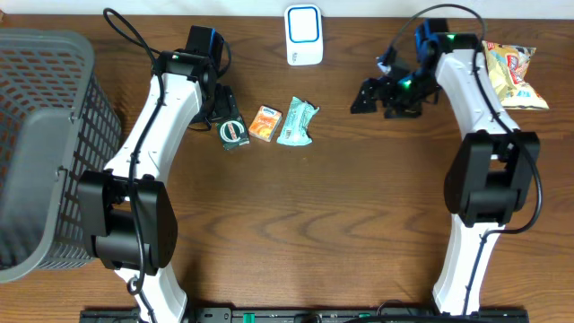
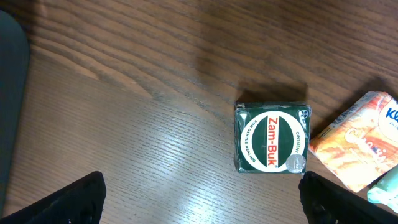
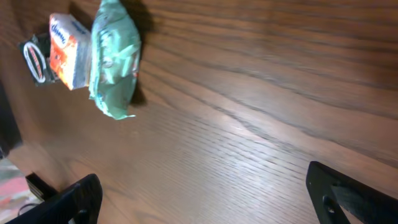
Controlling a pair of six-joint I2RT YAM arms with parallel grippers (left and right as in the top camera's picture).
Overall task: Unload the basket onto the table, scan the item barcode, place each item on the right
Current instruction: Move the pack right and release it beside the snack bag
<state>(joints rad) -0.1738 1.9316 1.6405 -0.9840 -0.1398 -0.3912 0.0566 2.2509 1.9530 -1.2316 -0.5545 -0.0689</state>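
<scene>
Three items lie in a row mid-table: a green Zam-Buk box (image 1: pixel 232 132), an orange packet (image 1: pixel 265 123) and a teal wrapped packet (image 1: pixel 297 122). In the left wrist view the Zam-Buk box (image 2: pixel 272 139) lies face up just ahead of my left gripper (image 2: pixel 202 199), toward its right finger, with the orange packet (image 2: pixel 351 149) to the right of the box. My left gripper (image 1: pixel 224 115) is open and empty. My right gripper (image 1: pixel 377 99) is open over bare wood, right of the teal packet (image 3: pixel 112 59), holding nothing. The white and blue scanner (image 1: pixel 304 34) stands at the back centre.
A grey mesh basket (image 1: pixel 45 135) fills the left side of the table. A yellow snack bag (image 1: pixel 511 74) lies at the back right, beside the right arm. The orange packet (image 3: pixel 68 42) and the box (image 3: pixel 36 60) show far off in the right wrist view.
</scene>
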